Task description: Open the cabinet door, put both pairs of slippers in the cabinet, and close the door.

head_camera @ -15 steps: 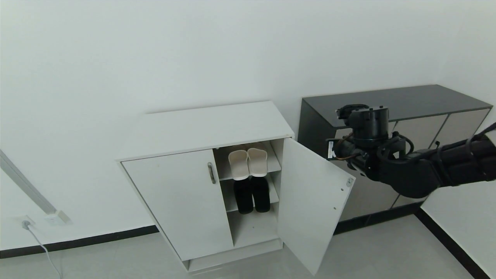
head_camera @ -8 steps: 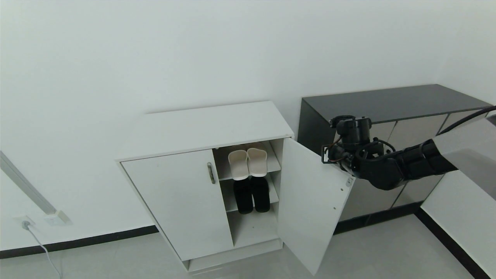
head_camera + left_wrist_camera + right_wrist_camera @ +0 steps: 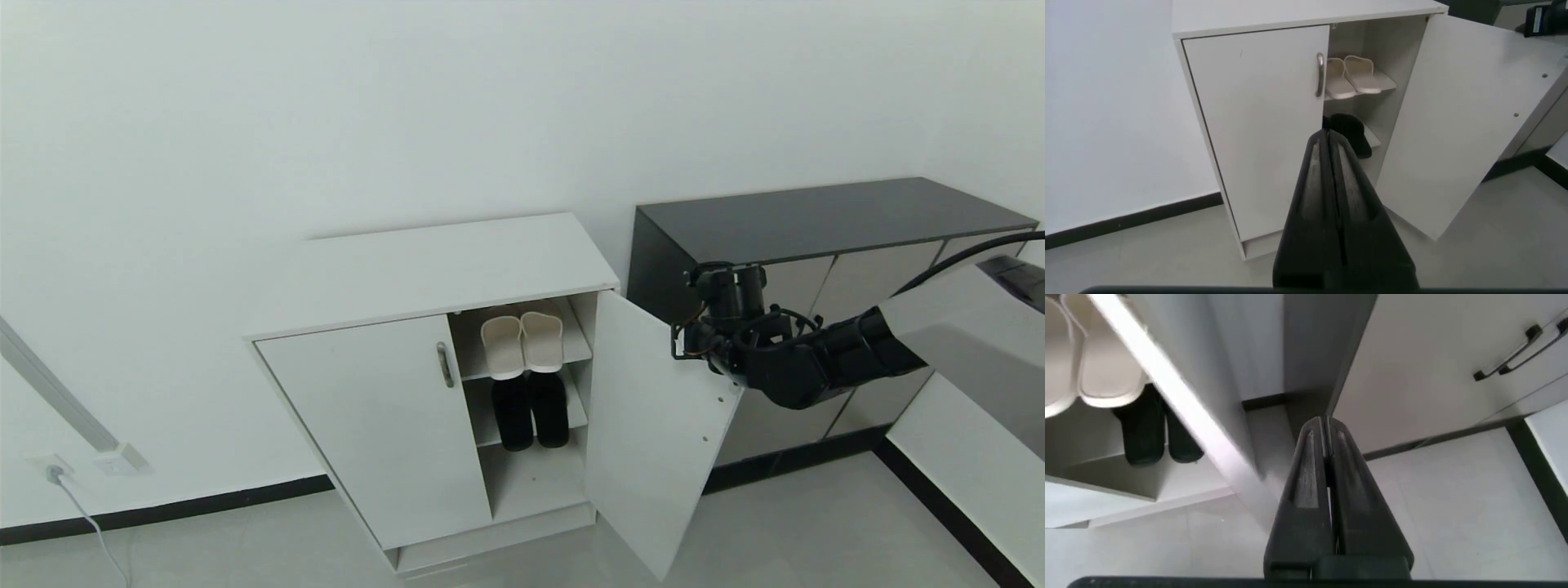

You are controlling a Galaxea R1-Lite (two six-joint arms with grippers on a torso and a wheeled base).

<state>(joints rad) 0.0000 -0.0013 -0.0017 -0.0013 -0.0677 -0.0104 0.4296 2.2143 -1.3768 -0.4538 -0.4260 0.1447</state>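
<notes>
The white cabinet (image 3: 433, 261) has its left door shut and its right door (image 3: 653, 433) swung open. Inside, white slippers (image 3: 522, 343) lie on the top shelf and black slippers (image 3: 531, 408) on the shelf below. My right arm (image 3: 767, 359) is at the outer side of the open door, near its top free corner. In the right wrist view my right gripper (image 3: 1328, 425) is shut and empty, just past the door's edge (image 3: 1184, 400). My left gripper (image 3: 1328, 139) is shut and empty, held back in front of the cabinet, facing the left door's handle (image 3: 1319, 73).
A dark sideboard (image 3: 824, 212) stands against the wall right of the cabinet, close behind the open door. A wall socket with a cable (image 3: 57, 474) sits low at the far left. Bare floor (image 3: 775, 539) lies in front of the cabinet.
My right arm has moved left and away from the head camera, up to the outer side of the open door. The door and both pairs of slippers stand as before.
</notes>
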